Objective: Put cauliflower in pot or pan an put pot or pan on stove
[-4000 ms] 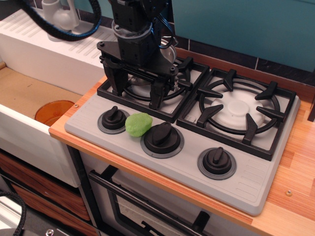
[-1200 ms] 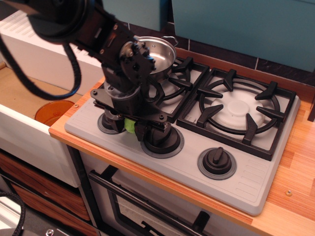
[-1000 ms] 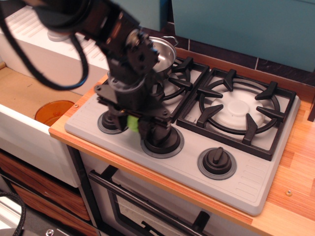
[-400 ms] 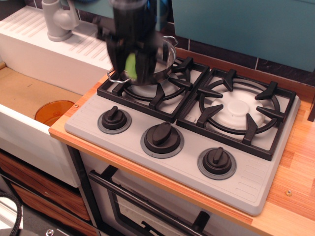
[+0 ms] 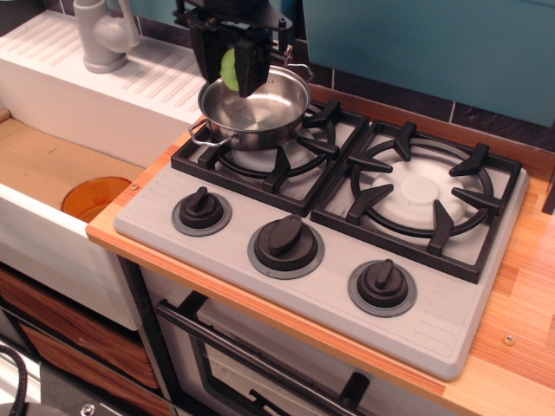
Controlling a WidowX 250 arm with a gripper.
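Cauliflower, a small light-green lumpy toy vegetable (image 5: 230, 68), is clamped between the fingers of the black gripper (image 5: 231, 71); it hangs just above the shiny round stainless-steel pot (image 5: 253, 111); that pot rests on the left burner grate of the light-grey two-burner stove (image 5: 329, 227).

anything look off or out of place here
Nothing stands out. The pot sits upright on the stove's left burner, the hand holds the cauliflower above it, and all three knobs are in place.
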